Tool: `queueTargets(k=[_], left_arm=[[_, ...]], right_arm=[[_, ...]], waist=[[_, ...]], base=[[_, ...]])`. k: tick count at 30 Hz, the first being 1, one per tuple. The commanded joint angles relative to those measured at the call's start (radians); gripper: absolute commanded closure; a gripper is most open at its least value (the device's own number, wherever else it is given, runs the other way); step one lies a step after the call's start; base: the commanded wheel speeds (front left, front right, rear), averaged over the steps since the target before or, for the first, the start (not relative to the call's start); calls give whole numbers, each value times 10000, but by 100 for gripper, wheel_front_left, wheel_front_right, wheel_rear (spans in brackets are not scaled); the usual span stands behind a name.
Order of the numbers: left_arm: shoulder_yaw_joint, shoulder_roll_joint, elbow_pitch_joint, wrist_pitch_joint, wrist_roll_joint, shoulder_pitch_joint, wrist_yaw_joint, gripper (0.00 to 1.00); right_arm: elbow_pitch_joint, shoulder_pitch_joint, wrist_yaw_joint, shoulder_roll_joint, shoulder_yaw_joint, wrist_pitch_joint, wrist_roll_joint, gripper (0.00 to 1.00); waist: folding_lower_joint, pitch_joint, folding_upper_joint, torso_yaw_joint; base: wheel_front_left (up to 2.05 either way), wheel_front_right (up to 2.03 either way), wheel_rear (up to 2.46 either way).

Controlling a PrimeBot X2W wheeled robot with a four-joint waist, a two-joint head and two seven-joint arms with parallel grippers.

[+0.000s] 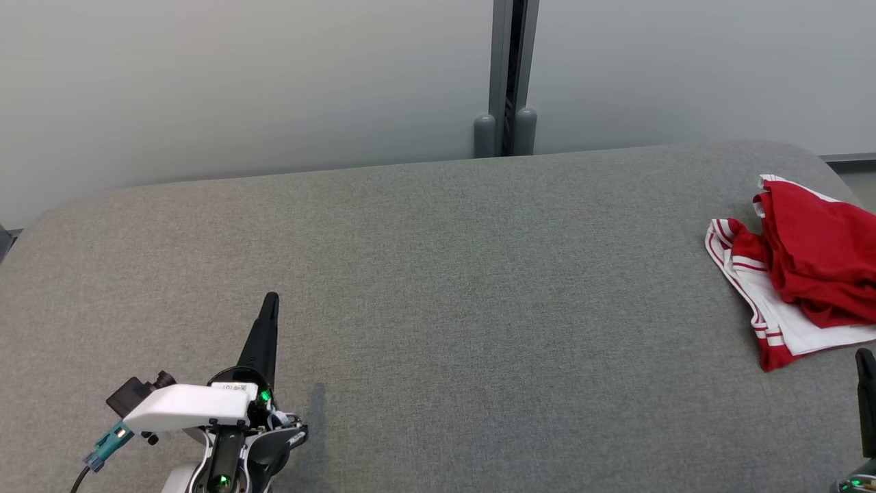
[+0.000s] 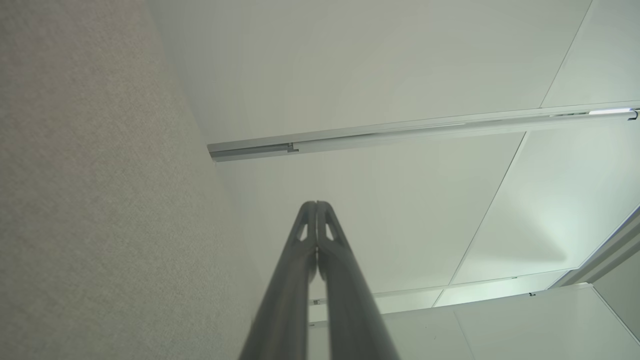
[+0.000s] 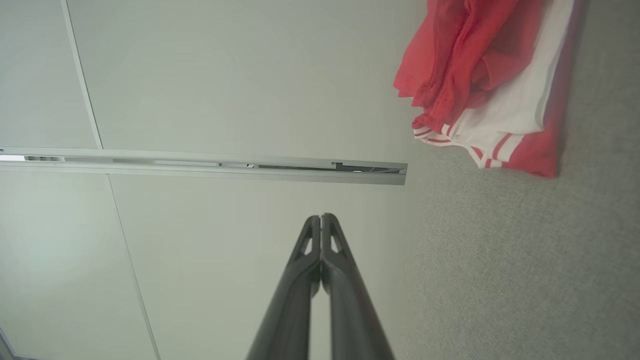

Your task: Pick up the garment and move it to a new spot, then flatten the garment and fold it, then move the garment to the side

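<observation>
Near the grey surface's (image 1: 445,274) front edge, the left gripper (image 1: 272,299) and, toward the right corner, the right gripper (image 1: 866,355) have fingers pressed together, empty, and just beyond lies the crumpled red-and-white garment (image 1: 807,263) at the right edge.

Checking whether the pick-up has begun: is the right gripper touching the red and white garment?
Apart. In the right wrist view the right gripper, jaws shut, sits clear of the garment, with a plain gap between them.
</observation>
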Motion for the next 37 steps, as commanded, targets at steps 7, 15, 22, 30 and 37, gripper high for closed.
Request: queueTargets(k=[7,15,22,30,37], left_arm=[[5,62,-2,30,-49,-93,-32,100],[7,61,-3,32,-48,-93,-32,100],[9,60,-4,33,-46,-92,-32,100],[10,59,-5,34,-45,-92,-32,100],[12,58,-4,35,-44,-92,-32,100]], right_arm=[[-53,47,4,-26,-32,33,45,100],[-53,47,2,-26,-32,33,45,100],[-53,47,4,-26,-32,33,45,100],[-53,47,2,-26,-32,33,45,100],[-53,47,4,-26,-33,32,44,100]], waist=[[0,0,-1,1],[0,0,-1,1],[0,0,-1,1],[0,0,-1,1],[0,0,-1,1]], base=[[0,0,0],[0,0,0],[0,0,0],[0,0,0],[0,0,0]])
